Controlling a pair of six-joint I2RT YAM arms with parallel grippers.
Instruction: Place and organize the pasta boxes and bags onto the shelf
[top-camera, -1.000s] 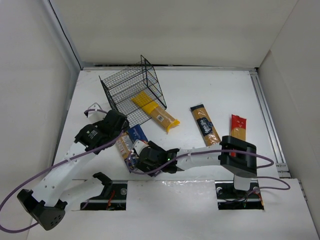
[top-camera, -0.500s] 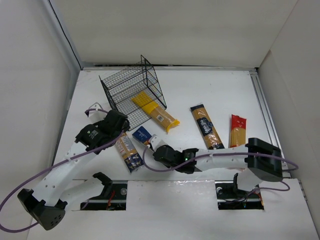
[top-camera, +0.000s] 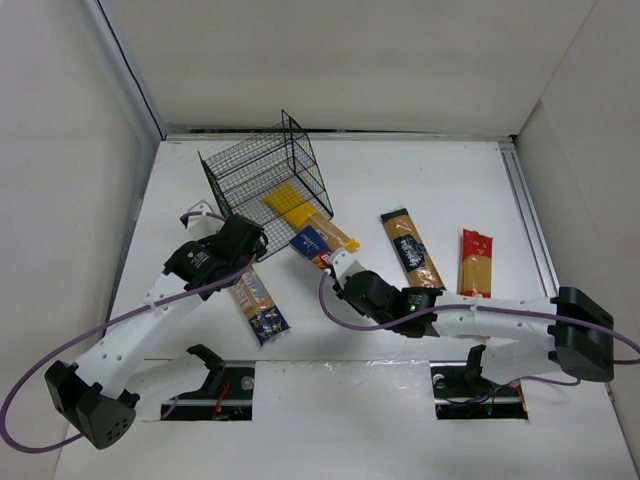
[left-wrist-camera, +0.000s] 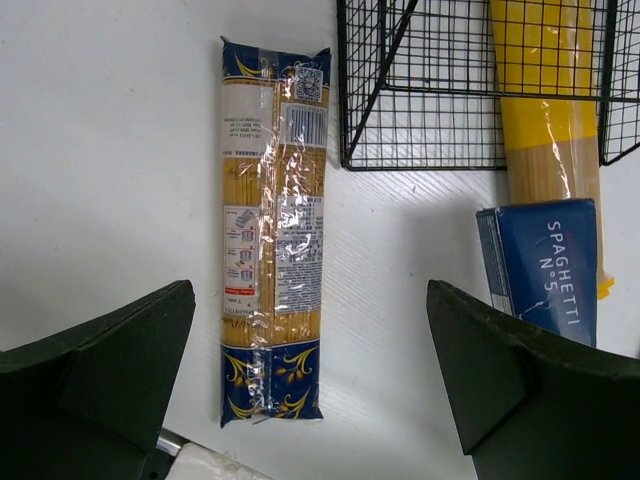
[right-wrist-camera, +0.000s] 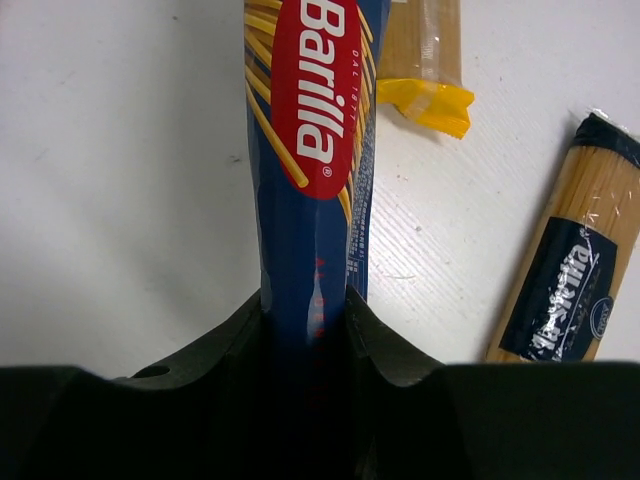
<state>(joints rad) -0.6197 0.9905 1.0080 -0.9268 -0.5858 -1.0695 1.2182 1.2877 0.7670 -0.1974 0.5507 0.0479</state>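
1. The table (top-camera: 430, 175) is white and smooth.
2. Plain white walls (top-camera: 340, 60) stand along its far, left and right edges.
3. A thin strip (top-camera: 532, 240), maybe metal, runs along the right edge.
4. The light is soft and even.

Right wrist view: the dark-blue cardboard Barilla spaghetti box (right-wrist-camera: 308, 170) runs off the top edge, and my right fingers (right-wrist-camera: 395, 350) hide its near end. Left wrist view: the black wire-mesh rack (left-wrist-camera: 420, 166) is cropped at the top. Fine print on the clear plastic spaghetti bag with dark-blue ends (left-wrist-camera: 272, 250) is too small to read.

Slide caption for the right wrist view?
Right gripper shut on a dark-blue cardboard Barilla spaghetti box, orange-brown dark-labelled pack lying nearby.
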